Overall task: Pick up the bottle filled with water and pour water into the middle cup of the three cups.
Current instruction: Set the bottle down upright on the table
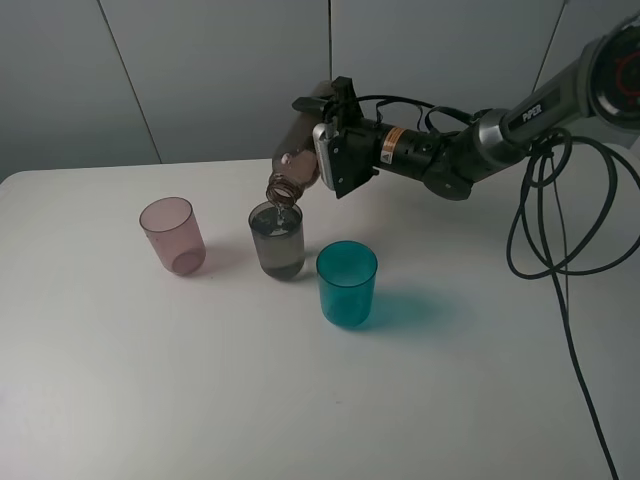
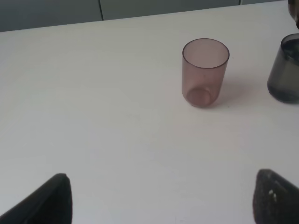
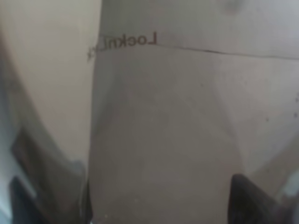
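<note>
Pour step under way: right hand [image 1: 322, 150] clenched on bottle [image 1: 296, 165], neck tipped down over middle cup [image 1: 277, 245] at frame centre, between pink cup [image 1: 172, 235] and teal cup [image 1: 347, 285]. Cup looks part-filled. Left hand [image 2: 161, 200] released, idle. Next, I'd judge: right the bottle without clipping the rim, then set it on the bench [image 1: 150, 400].

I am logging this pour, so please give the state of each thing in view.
middle cup: upright, partly filled.
bottle: tilted, mouth over the middle cup.
pink cup: upright, empty.
teal cup: upright, looks empty.
right gripper: shut on the bottle.
left gripper: open, holding nothing.
</note>
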Available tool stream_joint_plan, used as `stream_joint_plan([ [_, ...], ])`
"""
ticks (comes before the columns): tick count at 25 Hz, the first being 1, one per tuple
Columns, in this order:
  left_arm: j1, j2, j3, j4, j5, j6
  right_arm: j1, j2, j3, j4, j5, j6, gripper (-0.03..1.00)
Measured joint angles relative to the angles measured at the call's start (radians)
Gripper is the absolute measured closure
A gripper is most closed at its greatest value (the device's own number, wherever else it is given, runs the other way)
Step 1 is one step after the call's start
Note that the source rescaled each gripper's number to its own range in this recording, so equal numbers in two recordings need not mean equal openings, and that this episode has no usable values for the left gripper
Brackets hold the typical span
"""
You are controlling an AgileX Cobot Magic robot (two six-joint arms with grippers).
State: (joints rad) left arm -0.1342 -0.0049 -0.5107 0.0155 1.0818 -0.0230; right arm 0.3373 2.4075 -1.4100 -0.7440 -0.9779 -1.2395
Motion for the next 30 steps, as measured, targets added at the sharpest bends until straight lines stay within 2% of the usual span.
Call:
stream_joint_plan([
  [8, 0.0, 0.0, 0.0, 0.0, 0.0, 0.0, 0.0, 0.0, 0.015, 0.0, 0.0, 0.162, 0.96],
  [16, 0.0, 0.0, 0.0, 0.0, 0.0, 0.0, 0.0, 0.0, 0.019, 0.001, -0.015, 0.53, 0.96],
  [23, 0.0, 0.0, 0.0, 0.0, 0.0, 0.0, 0.0, -0.002, 0.019, 0.086, -0.003, 0.938, 0.96],
  [25, 0.0, 0.0, 0.0, 0.0, 0.0, 0.0, 0.0, -0.017, 0.019, 0.108, 0.046, 1.042, 0.96],
  [30, 0.0, 0.0, 0.0, 0.0, 0.0, 0.0, 0.0, -0.103, 0.023, 0.158, 0.274, 1.232, 0.96],
])
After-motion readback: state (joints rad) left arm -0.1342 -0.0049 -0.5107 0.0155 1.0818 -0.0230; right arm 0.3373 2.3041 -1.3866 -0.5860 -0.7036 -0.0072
